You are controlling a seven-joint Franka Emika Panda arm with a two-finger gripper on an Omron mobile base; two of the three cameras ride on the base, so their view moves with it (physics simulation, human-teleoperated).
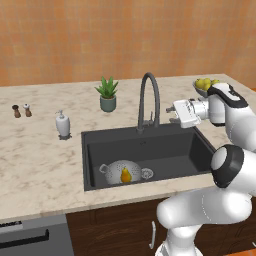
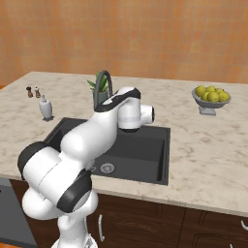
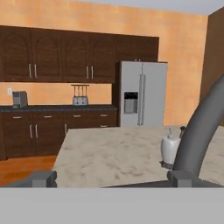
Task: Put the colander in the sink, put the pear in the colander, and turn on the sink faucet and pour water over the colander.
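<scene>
Colander [image 1: 121, 171]: you saw a pale, round, perforated bowl at the sink [image 1: 165, 150] front left.
Pear [image 1: 125, 175]: small, yellow-orange, inside the colander.
Faucet [image 1: 148, 100]: dark arched gooseneck behind the sink.
Fingers [image 1: 171, 114]: spread apart, empty, beside the faucet.
Table [image 1: 40, 165]: beige marbled stone.

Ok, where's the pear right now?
The pear sits inside the colander at the front left of the sink in the left base view, beside the drain.

marble counter [image 1: 40, 165], soap disp. [image 1: 62, 124], plant [image 1: 107, 94], fruit bowl [image 2: 210, 100], shakers [image 1: 22, 110]
</scene>
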